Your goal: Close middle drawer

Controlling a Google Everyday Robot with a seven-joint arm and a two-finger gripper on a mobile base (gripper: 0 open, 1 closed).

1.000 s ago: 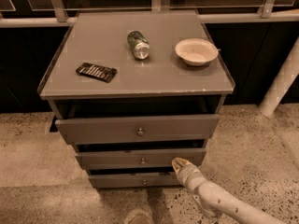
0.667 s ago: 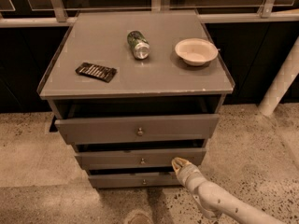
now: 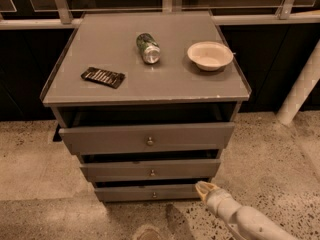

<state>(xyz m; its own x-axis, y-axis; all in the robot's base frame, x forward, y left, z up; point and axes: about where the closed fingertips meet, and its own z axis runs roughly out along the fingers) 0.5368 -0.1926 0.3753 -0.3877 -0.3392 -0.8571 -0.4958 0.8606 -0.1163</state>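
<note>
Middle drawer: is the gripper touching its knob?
No, the gripper is down by the right end of the bottom drawer, well clear of the knob on the middle drawer.

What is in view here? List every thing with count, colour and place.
cabinet: one, grey, centre.
top drawer: one, grey, under the cabinet top.
middle drawer: one, grey, between the other two.
bottom drawer: one, grey, lowest.
can: one, green and silver, lying on the cabinet top, centre.
bowl: one, cream, cabinet top, right.
packet: one, dark, cabinet top, left.
post: one, white, right of cabinet.
gripper: one, pale, by the bottom drawer's right end.
</note>
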